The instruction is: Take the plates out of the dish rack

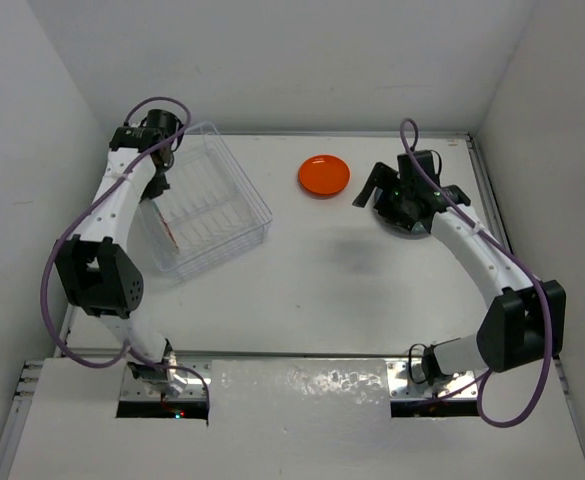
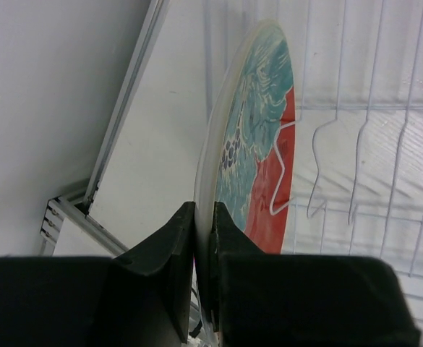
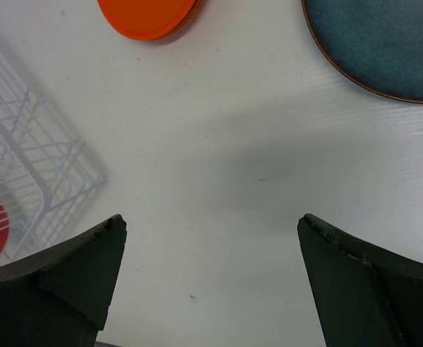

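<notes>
In the dish rack (image 2: 374,101), we are clamping the left gripper (image 2: 202,217) on the rim of an upright teal-and-red patterned plate (image 2: 258,130); lifting it straight out of the slots is likely coming next. Beyond, our right gripper (image 3: 211,220) is hanging wide open near the orange plate (image 3: 147,16) and dark teal plate (image 3: 385,43) lying flat.

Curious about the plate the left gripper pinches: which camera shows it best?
The left wrist view: the plate sits close, teal-and-red face clear, clamped in the left gripper. The top view shows only a red sliver in the dish rack; the right wrist view, a red patch behind its wires.
</notes>
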